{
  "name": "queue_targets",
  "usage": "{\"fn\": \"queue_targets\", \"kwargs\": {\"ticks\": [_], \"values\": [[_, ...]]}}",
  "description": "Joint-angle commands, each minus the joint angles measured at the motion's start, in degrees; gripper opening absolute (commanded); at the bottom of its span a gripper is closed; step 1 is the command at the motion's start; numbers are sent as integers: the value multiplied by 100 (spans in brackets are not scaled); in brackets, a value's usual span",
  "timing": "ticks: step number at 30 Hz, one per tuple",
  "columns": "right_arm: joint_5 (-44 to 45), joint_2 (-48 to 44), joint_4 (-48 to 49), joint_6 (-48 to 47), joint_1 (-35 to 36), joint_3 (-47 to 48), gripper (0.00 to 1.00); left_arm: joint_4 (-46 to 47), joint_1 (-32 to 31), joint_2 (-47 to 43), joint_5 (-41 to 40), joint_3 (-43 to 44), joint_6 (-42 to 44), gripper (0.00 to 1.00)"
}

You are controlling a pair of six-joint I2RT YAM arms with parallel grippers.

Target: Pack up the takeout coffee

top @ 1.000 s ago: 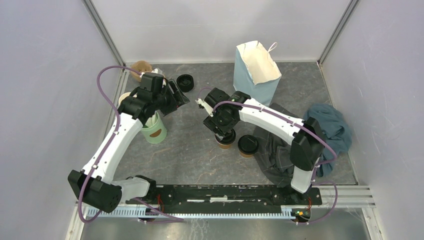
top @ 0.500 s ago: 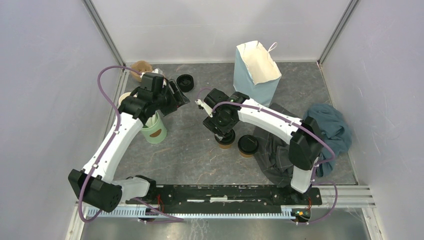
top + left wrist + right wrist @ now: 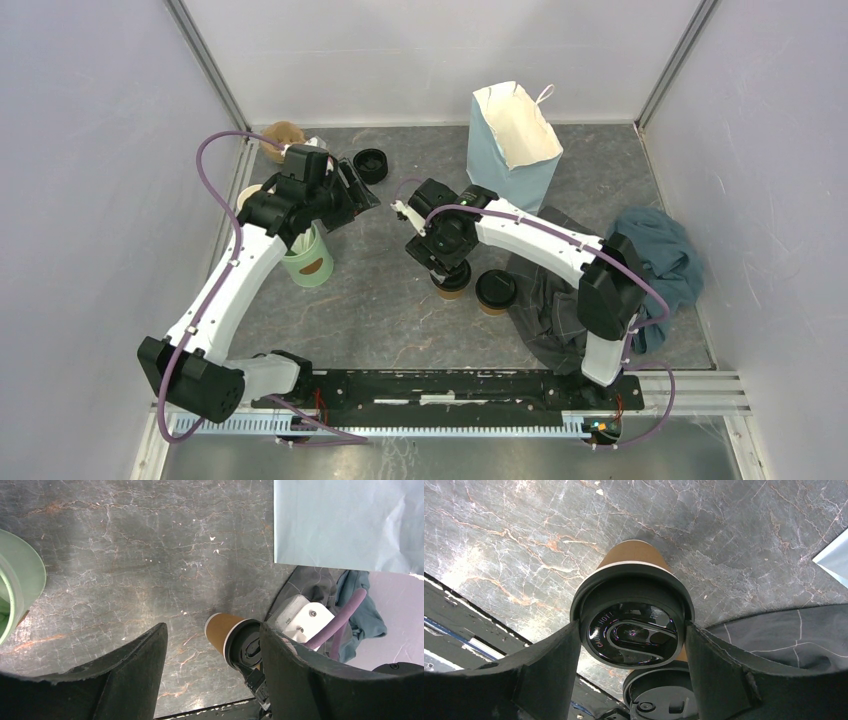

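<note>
Black-lidded brown paper cup [image 3: 451,281] on grey counter [image 3: 390,305]; matching second cup [image 3: 495,289] just right; pale-blue paper bag [image 3: 515,140] behind; green cup [image 3: 310,262] left.

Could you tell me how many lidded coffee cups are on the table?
2. One cup stands within the right pincer; the other cup sits just beside it, by the dark cloth. None seems hidden.

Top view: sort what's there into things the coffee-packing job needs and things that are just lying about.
For the job:
- lidded brown cup at centre
- second lidded brown cup
- open blue paper bag, likely where they go

Lying about:
- green cup
- stack of black lids
- dark grey cloth
- blue cloth
</note>
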Motion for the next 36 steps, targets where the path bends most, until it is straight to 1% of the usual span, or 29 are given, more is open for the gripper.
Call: {"fn": "queue_targets", "kwargs": {"ticks": [1,5,10,13,16,19,20,21,23,24,25,28,31,33,36], "values": [[-64,6,153,-61,17,8,80,-8,6,-54,-57,231,264,74],[-63,-123,123,-11,26,129,89,-66,2,-110,-116,239,274,76],[-104,-311,-9,33,12,306,92,-196,2,-197,-168,313,264,81],[-113,-589,-73,104,-97,284,94,-296,2,-297,-286,351,242,83],[-579,-1188,243,144,-387,-171,94,-369,2,-394,-218,339,221,84],[-1337,-1869,911,235,-774,-1000,93,-227,2,-359,375,159,262,82],[-1616,-2039,1253,342,-910,-1406,93,-24,-5,-300,682,47,290,82],[-1855,-2199,1527,454,-1024,-1813,91,114,-9,-212,1160,-65,305,80],[-2418,-2401,2164,717,-1257,-2416,85,288,-147,74,1699,-235,307,72],[-2542,-2466,2357,806,-1381,-2625,83,299,-254,237,1874,-258,296,69],[-2649,-2506,2546,851,-1487,-2734,81,315,-355,395,2056,-284,257,65],[-2821,-2499,2839,841,-1649,-2870,78,730,-557,708,2701,-579,-54,60],[-3113,-2370,3116,904,-1700,-2921,72,690,-752,1046,2731,-733,-41,50],[-3157,-2270,3189,952,-1702,-2902,68,635,-856,1277,2752,-839,7,48],[-3059,-2206,3236,948,-1695,-2892,64,634,-900,1449,2778,-917,69,47]]}}
